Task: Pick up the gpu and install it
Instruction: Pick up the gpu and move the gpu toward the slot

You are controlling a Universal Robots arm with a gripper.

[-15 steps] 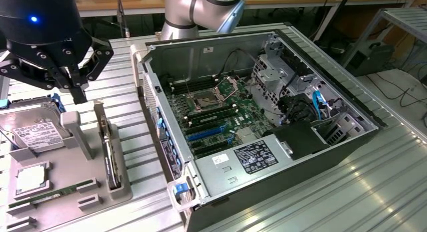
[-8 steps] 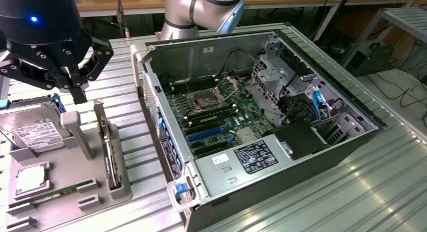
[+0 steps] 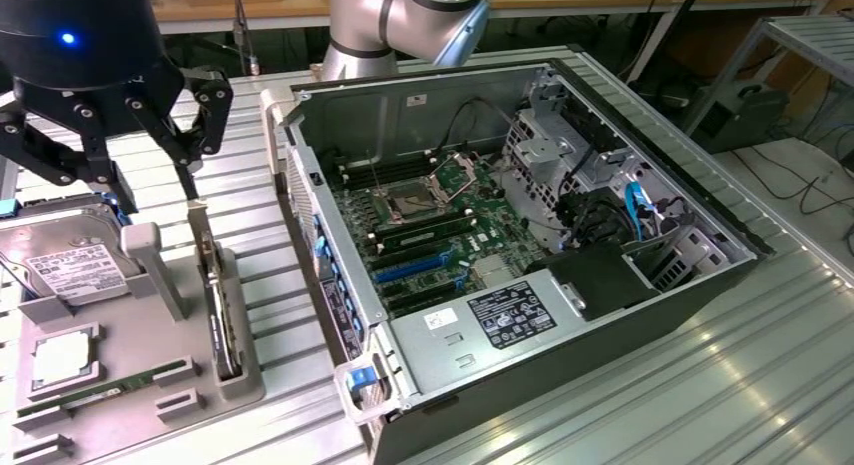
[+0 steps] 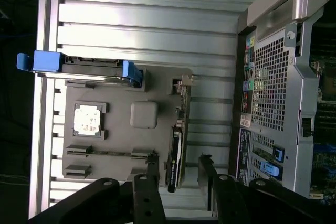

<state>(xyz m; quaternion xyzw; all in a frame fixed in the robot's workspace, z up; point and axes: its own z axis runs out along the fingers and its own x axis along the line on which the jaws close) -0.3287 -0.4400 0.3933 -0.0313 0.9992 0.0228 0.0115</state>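
The gpu [image 3: 222, 320] stands on its edge in a slot of the grey holder tray [image 3: 140, 370], at the exterior view's left. It shows as a thin dark card [image 4: 175, 150] with its silver bracket end toward the hard drive. My gripper [image 3: 154, 185] hangs in the air above the tray, over the gpu and apart from it. In the wrist view its black fingers [image 4: 152, 184] stand apart on either side of the card's line, with nothing held between them [image 4: 178, 184].
The open computer case [image 3: 534, 235] lies at the exterior view's right, motherboard [image 3: 434, 240] facing up. The tray also carries a hard drive [image 3: 67, 265] in a blue carrier [image 4: 86, 62], a CPU [image 4: 87, 119] and a RAM stick [image 4: 110, 153]. Ribbed metal table [image 3: 747, 385] all around.
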